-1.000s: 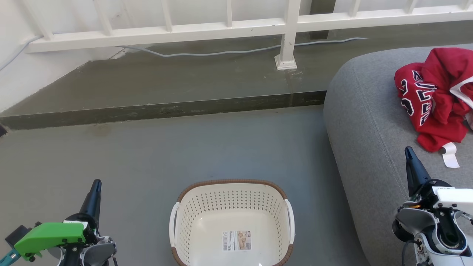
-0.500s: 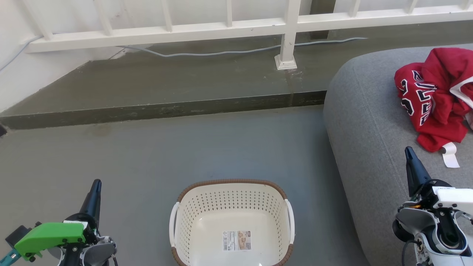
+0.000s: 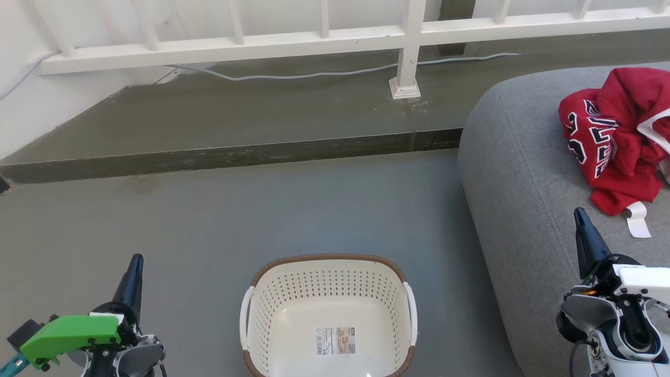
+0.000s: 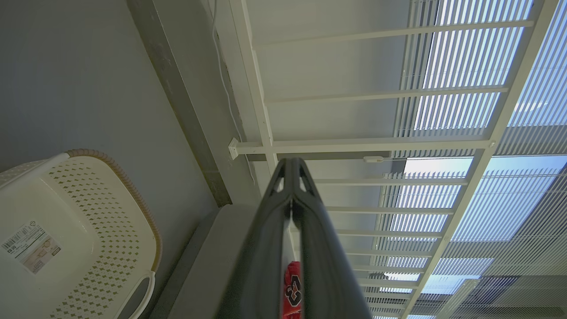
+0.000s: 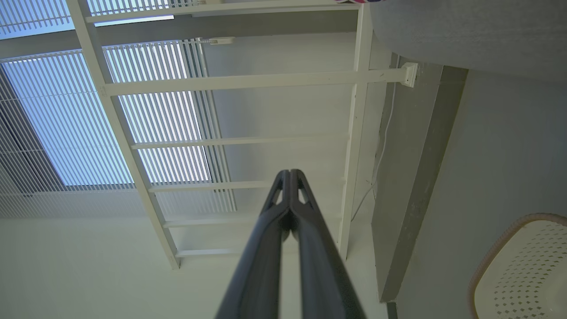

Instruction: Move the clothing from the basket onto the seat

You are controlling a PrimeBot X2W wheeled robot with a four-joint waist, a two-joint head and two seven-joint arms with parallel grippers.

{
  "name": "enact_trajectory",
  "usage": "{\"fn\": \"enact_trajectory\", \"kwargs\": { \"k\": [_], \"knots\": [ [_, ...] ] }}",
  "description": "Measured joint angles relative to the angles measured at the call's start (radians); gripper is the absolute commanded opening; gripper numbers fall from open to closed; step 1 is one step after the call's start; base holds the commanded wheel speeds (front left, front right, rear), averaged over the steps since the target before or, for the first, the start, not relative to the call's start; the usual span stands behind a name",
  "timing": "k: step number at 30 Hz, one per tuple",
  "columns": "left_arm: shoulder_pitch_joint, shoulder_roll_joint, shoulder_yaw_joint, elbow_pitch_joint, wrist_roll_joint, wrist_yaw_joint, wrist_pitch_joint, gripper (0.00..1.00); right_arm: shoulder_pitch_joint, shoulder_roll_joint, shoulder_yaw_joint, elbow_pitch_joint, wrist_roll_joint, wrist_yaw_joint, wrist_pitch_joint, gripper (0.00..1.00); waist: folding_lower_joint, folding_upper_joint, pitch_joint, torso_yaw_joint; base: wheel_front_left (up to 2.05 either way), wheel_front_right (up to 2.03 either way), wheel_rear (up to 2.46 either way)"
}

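Note:
The red clothing (image 3: 620, 139) lies crumpled on the grey seat (image 3: 523, 173) at the right, a jersey with black white-edged numerals among it; a scrap of it (image 4: 292, 290) shows far off beyond my left fingers. The cream basket (image 3: 328, 285) with a brown rim stands on the floor at bottom centre, holding nothing but its label sticker (image 3: 335, 341); it also shows as basket (image 4: 110, 212) and basket (image 5: 522, 266). My left gripper (image 3: 137, 259) is shut and bare, left of the basket. My right gripper (image 3: 578, 212) is shut and bare over the seat's front, just below the clothing.
A raised concrete step (image 3: 230, 157) crosses the floor beyond the basket, with a white railing (image 3: 324, 39), its post foot (image 3: 404, 88) and a grey cable (image 3: 293, 76) behind. A white wall (image 3: 31, 104) closes the left. Open grey floor (image 3: 220, 220) lies between basket and step.

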Motion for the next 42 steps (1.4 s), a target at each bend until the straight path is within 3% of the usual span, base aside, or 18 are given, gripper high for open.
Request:
{"fn": "enact_trajectory", "kwargs": {
  "k": [42],
  "knots": [
    [0.0, -0.002, 0.006, -0.002, 0.0, -0.002, 0.001, 0.0, 0.0, 0.0, -0.003, 0.0, 0.0, 0.0, 0.003, 0.0, 0.0, 0.0, 0.0, 0.0, 0.0, 0.0, 0.0]
  ]
}}
